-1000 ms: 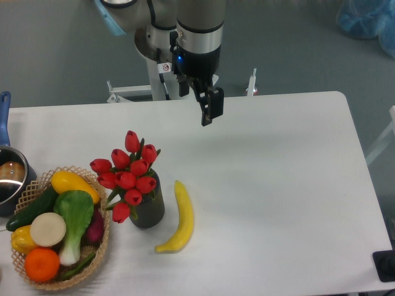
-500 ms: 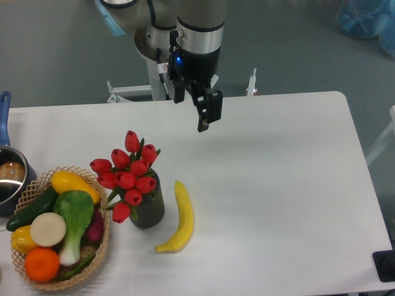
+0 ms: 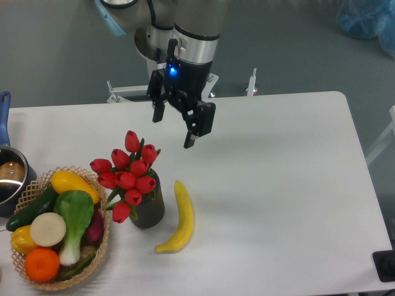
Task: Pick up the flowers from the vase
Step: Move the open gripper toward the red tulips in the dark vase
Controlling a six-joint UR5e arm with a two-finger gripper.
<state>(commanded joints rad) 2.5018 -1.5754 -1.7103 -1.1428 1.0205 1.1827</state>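
We found the gripper (image 3: 173, 128) hanging above the far part of the table (image 3: 278, 185), its two fingers spread wide and nothing between them; the flowers (image 3: 128, 172) stood in the vase (image 3: 148, 206) well below and to the near left of it, untouched. We judged the grasp itself the main hazard; the bunch spread wider than the vase, so fingers closing on the red buds rather than the stems could crush them or catch only a few. We also feared for the vase; stems wedged inside might drag it upward or tip it onto the banana (image 3: 179, 217), which lay just beside it on the right. The basket (image 3: 105, 237) of vegetables sat close on the left; a descent drifting leftward could clip its rim.
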